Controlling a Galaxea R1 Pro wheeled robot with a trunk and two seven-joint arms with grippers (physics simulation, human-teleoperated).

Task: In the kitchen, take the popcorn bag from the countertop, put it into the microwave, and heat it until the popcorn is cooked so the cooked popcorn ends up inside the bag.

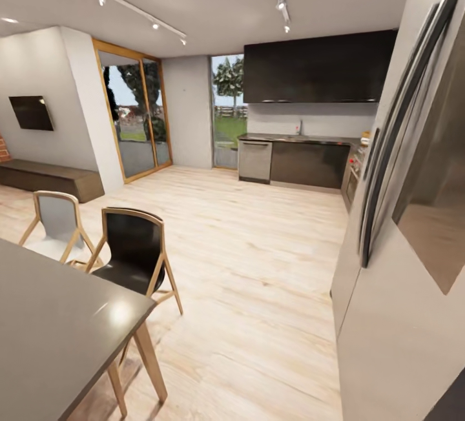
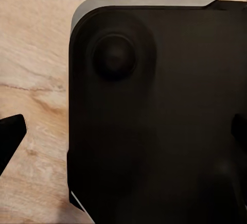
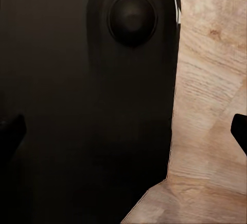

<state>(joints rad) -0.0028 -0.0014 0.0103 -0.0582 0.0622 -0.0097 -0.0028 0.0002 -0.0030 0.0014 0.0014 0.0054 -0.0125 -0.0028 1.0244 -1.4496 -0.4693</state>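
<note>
We stand in transit on the wood floor (image 1: 258,259). The refrigerator (image 1: 413,227) fills 3 o'clock, the dining table (image 1: 51,330) 8 o'clock. The countertop (image 1: 300,139) lies far off at 1 o'clock; popcorn bag and microwave are too small to tell there. Both arms hang by the dark base (image 2: 154,121), presumably stowed for driving. We cannot tell either gripper's opening or hold. No writing is legible.

I read the head view as bright, daylight from the glass doors (image 1: 137,117) and ceiling spots (image 1: 155,24) | soft glare on the grey table (image 1: 58,337) | edges bowed, overall soft | wrist views dim, black body (image 2: 154,121) blurred.
</note>
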